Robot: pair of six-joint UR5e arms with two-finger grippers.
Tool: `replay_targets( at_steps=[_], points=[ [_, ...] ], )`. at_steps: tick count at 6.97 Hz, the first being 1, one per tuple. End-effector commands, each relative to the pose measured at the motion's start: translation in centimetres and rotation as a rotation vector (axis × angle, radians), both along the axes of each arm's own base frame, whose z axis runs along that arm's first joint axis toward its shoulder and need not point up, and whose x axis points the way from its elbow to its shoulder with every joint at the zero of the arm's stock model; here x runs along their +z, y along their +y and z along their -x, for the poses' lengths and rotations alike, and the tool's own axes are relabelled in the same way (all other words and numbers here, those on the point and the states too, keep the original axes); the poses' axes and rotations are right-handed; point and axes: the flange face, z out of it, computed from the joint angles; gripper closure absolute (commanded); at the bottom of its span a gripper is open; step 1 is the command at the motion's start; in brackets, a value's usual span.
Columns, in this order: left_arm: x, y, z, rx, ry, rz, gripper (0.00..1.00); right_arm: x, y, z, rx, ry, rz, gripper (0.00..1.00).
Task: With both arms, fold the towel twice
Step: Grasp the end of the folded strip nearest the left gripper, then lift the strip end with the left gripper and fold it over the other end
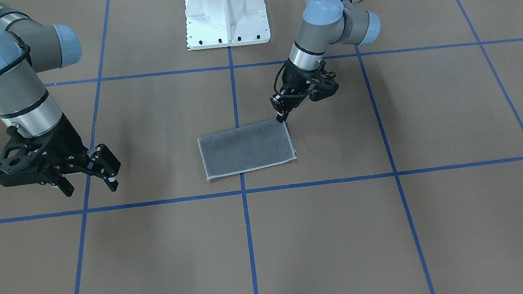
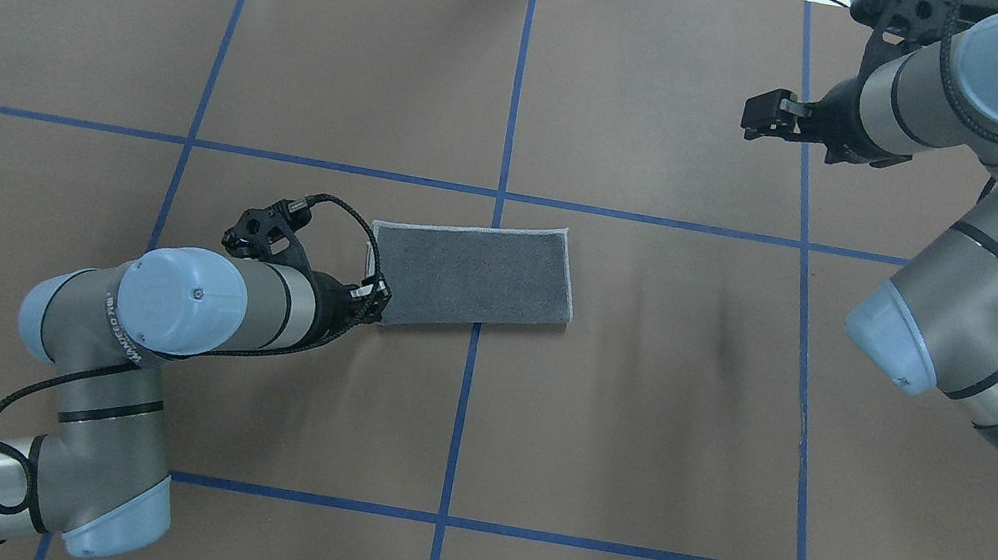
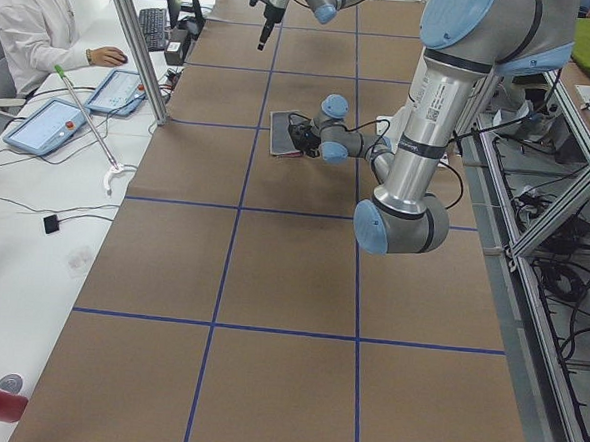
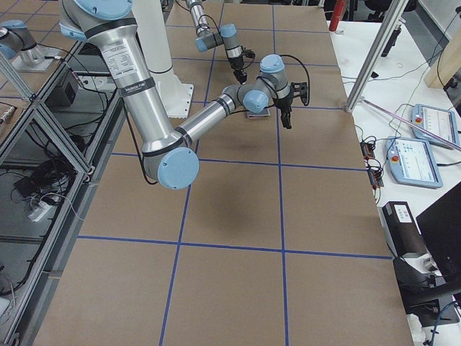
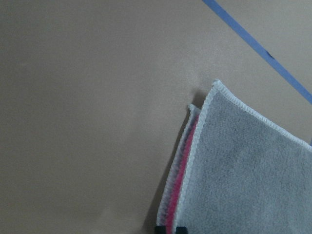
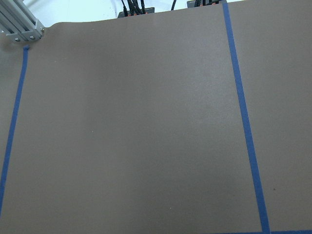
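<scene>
The towel (image 1: pixel 247 148) lies flat in the middle of the table as a folded rectangle, dark grey face up with light edging. It also shows in the overhead view (image 2: pixel 475 271). My left gripper (image 1: pixel 282 118) is down at the towel's corner nearest the robot, on its left, and shut on the towel's edge. In the left wrist view the towel (image 5: pixel 253 175) shows two layers with a pink strip between them, and the fingertips (image 5: pixel 158 228) sit at the bottom edge. My right gripper (image 1: pixel 89 184) is open and empty, held above the table well away from the towel.
The white bolted pedestal (image 1: pixel 226 15) stands at the robot's side of the table. Blue tape lines (image 2: pixel 462 416) grid the brown table cover. An operator (image 3: pixel 26 24) sits at a side bench with tablets. The right wrist view shows table cover (image 6: pixel 126 126), with a metal bracket and cables at the top.
</scene>
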Motion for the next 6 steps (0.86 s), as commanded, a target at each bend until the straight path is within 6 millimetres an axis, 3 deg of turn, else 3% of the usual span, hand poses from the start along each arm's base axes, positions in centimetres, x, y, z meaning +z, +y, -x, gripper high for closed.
replay_targets(
  at_steps=[1, 2, 5, 6],
  points=[
    [-0.3, 0.0, 0.0, -0.001, 0.002, -0.003, 1.00, 0.5, -0.1, -0.2, 0.001, 0.006, 0.007, 0.00],
    [0.1, -0.2, 0.2, 0.007, -0.012, -0.023, 1.00, 0.9, -0.3, -0.8, 0.007, 0.008, 0.012, 0.00],
    [4.7, 3.1, 7.5, 0.061, -0.077, -0.094, 1.00, 2.0, -0.4, -1.6, 0.010, 0.020, 0.021, 0.00],
    [5.1, 3.1, 7.7, 0.059, -0.084, -0.095, 1.00, 2.4, -0.4, -1.8, 0.011, 0.022, 0.023, 0.00]
  ],
)
